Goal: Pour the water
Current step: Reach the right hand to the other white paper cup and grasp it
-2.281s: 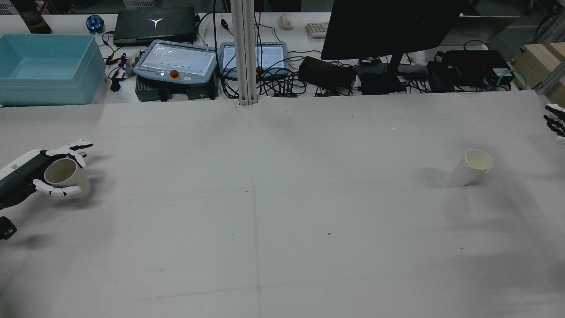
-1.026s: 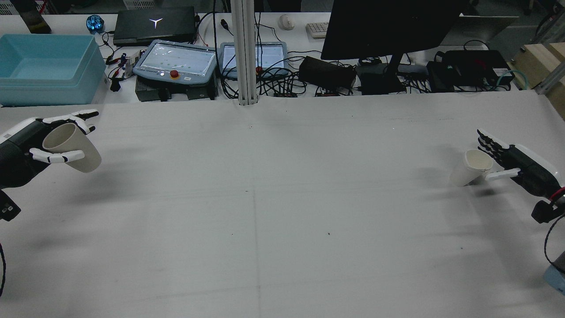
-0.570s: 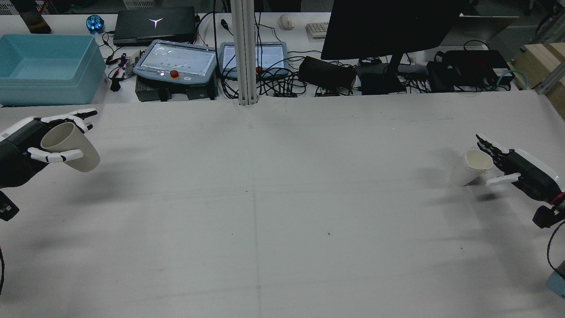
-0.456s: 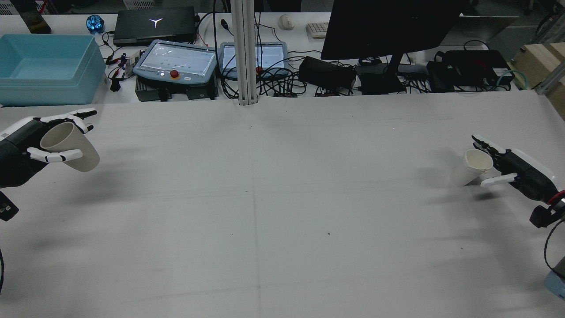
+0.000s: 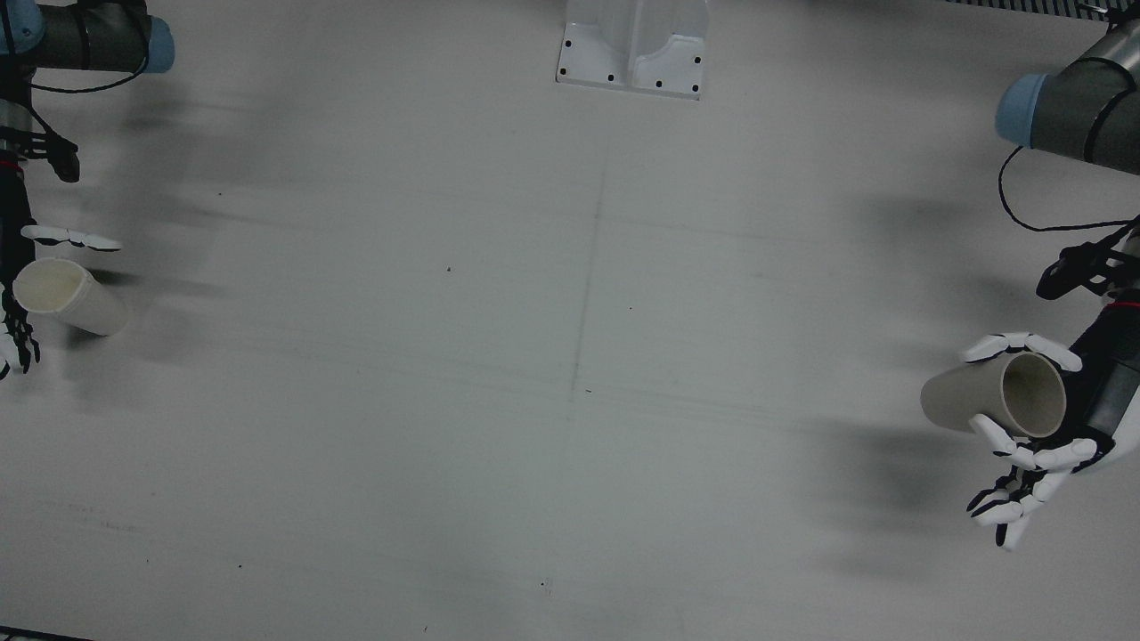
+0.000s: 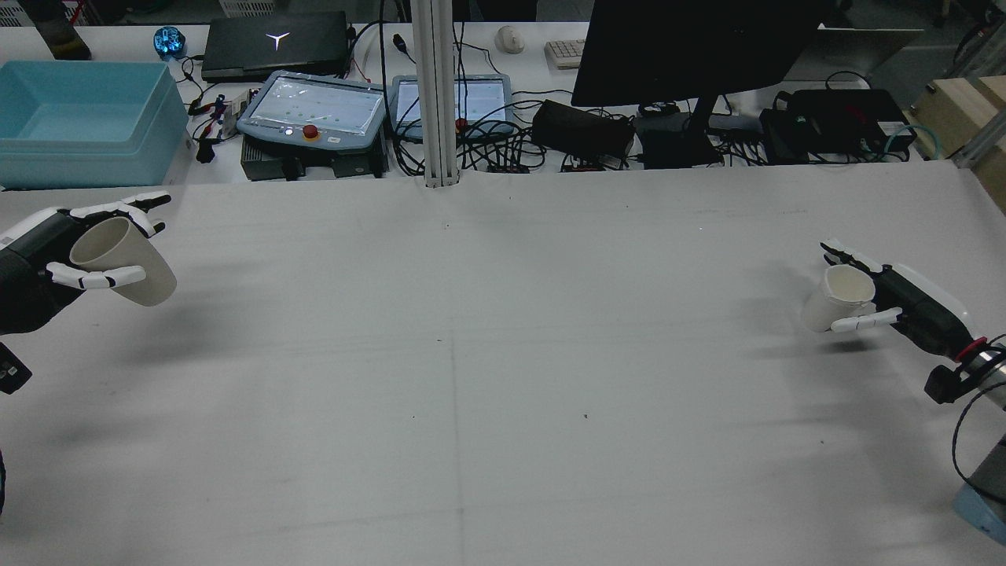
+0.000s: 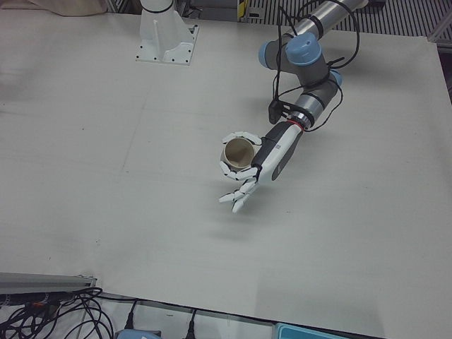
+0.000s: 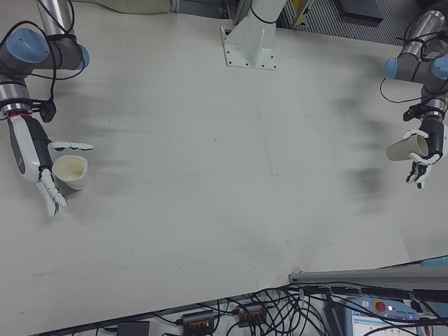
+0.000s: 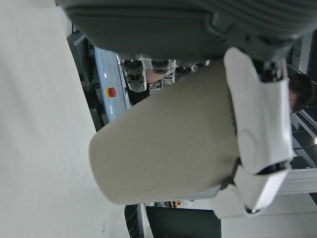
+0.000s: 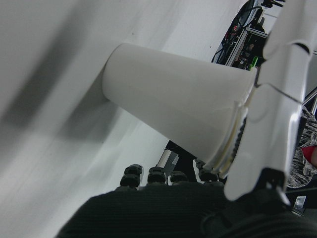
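Am holding tan cup (image 6: 118, 259) aloft in left hand (image 6: 47, 263), tilted. Right hand (image 6: 896, 295) half open, flanking white cup (image 6: 837, 297) standing on bench (image 6: 503, 354).

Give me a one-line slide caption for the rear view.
Left hand holds a paper cup aloft; right hand closes around the second cup.

A wide white table top (image 6: 503, 377) is seen, matt and faintly scuffed, crossed by a thin seam line and dotted with a few dark specks. A white paper cup (image 6: 835, 299) is stood on it near one side edge. A white metal pedestal base (image 5: 633, 46) is bolted at its far edge.
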Robot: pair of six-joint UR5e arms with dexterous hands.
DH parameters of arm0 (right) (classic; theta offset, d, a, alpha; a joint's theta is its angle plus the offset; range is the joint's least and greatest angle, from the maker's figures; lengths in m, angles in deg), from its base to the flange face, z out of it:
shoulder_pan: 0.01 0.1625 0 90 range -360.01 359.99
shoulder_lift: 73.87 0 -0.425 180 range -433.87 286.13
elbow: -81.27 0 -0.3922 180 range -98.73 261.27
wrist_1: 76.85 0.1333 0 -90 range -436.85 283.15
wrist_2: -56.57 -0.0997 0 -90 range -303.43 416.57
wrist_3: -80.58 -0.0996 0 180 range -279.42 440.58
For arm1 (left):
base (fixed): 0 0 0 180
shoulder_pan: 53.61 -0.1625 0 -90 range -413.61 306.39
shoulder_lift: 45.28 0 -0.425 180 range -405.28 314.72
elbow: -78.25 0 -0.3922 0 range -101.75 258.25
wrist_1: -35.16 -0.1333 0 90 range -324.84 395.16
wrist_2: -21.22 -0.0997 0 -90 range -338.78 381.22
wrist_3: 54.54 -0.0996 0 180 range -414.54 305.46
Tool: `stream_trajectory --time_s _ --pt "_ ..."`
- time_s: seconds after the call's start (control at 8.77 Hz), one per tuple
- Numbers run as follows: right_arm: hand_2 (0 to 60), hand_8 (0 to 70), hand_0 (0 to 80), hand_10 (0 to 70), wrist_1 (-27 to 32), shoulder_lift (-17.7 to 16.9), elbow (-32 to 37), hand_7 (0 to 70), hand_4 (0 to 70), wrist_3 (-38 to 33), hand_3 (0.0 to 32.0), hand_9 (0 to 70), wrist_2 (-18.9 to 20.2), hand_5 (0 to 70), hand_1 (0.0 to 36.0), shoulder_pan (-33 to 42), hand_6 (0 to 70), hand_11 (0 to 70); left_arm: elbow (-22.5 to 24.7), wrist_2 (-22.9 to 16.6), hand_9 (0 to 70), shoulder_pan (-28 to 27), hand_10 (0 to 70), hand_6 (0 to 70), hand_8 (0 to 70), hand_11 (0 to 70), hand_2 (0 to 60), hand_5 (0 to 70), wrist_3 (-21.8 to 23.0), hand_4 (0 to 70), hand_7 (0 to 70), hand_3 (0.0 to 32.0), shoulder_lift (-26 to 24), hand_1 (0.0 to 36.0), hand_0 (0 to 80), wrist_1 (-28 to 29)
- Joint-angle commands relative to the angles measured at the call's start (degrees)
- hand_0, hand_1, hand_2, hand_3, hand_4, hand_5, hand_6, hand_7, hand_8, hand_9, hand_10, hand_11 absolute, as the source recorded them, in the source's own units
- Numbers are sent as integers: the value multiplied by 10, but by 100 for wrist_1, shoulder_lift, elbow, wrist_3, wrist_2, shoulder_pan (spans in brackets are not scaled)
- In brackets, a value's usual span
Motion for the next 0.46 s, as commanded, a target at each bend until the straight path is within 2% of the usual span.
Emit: stream_trajectory --time_s 0.0,0.11,0.23,0.34 --pt "200 304 664 261 -35 92 -2 405 0 10 0 395 -47 339 305 -72 254 407 -3 3 42 9 80 87 32 135 600 700 0 700 182 0 50 360 546 15" --pt "259 506 797 459 -35 92 16 687 0 10 0 661 -39 452 347 -73 408 678 -12 12 41 9 80 85 31 135 600 700 0 700 180 0 59 360 543 32" --pt "320 616 800 585 -35 83 16 700 0 -8 0 700 -39 501 360 -73 483 700 -20 38 41 9 80 85 32 134 600 700 0 700 178 0 59 360 542 33" --pt "367 606 800 615 -35 57 -19 686 0 -25 0 700 -47 482 360 -64 469 700 -12 108 41 9 80 85 32 133 600 700 0 700 179 0 59 360 540 41"
